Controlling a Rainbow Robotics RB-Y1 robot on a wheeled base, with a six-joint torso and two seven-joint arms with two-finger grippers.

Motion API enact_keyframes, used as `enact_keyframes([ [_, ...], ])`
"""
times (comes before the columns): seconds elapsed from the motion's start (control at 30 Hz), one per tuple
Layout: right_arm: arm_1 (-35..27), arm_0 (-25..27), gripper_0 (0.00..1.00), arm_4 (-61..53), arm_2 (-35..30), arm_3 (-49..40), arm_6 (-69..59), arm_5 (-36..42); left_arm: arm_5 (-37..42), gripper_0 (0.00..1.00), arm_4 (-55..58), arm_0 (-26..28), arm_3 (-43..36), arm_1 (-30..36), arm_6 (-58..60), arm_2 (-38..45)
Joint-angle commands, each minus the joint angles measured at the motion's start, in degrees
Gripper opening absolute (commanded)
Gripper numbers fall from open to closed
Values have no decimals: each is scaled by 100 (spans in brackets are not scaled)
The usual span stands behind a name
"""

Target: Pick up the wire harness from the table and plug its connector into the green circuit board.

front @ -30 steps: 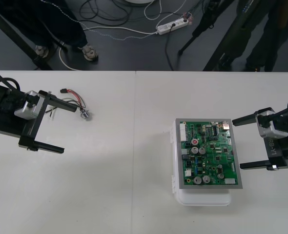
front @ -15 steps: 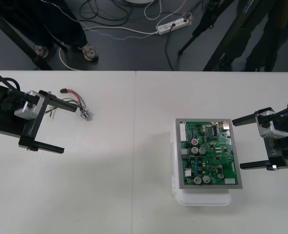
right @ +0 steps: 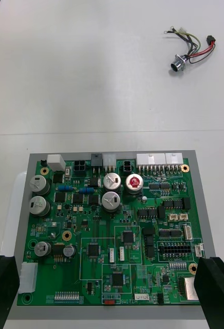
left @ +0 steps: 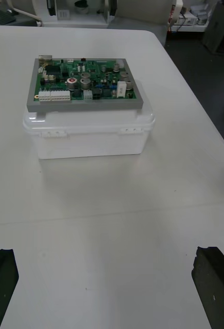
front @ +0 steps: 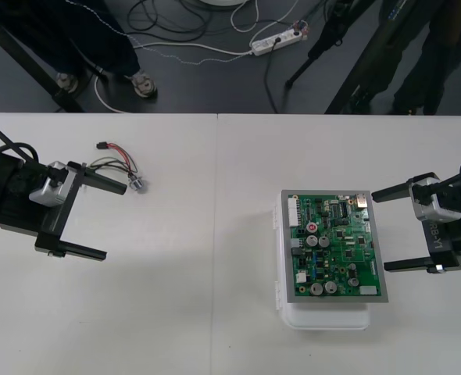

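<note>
Nearest stands the white base [front: 324, 316] carrying the green circuit board [front: 336, 246], face up on the right half of the table [front: 215, 234]. The right tool [front: 379, 230] waits just beside the board's right edge, its two black fingers [right: 215, 288] spread wide with nothing between them. On the left side the left tool [front: 115, 223] hangs over the table, likewise wide open and holding nothing, and a bare stretch of table separates it from the board. Just beyond its farther finger lies the wire harness [front: 117, 166], flat on the table and well apart from the board. Its long axis runs slantwise: the small black plug [front: 102, 146] is at the far-left end and the round metal socket [front: 138, 185] at the nearer end, close to that finger's tip. Past the table's far edge, cables [front: 176, 48] and a white power strip [front: 276, 41] lie on the dark floor [front: 215, 86]
</note>
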Motion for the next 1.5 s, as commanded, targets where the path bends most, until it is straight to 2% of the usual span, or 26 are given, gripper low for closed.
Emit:
enact_keyframes([
  [0.03,35,67,100,8,47,-42,58,-27,-247,100,-24,121,-16,-87,262,27],
  [0.27,35,67,100,8,47,-42,58,-27,-247,100,-270,42,81,-78,165,62],
  [0.3,237,348,100,17,223,45,58,-27,-247,100,-287,33,81,-70,156,62],
  [0.37,272,401,100,26,241,54,58,-27,-247,100,-437,-11,98,-34,104,115],
  [0.57,263,392,100,8,241,19,58,-27,-247,100,-771,-143,98,71,-72,212],
  [0.93,263,392,100,-299,223,72,172,96,-247,100,-1333,-495,98,440,-1109,203],
  [1.5,281,-126,100,-1020,47,661,313,-18,-220,100,-2441,-934,98,721,-3025,203],
])
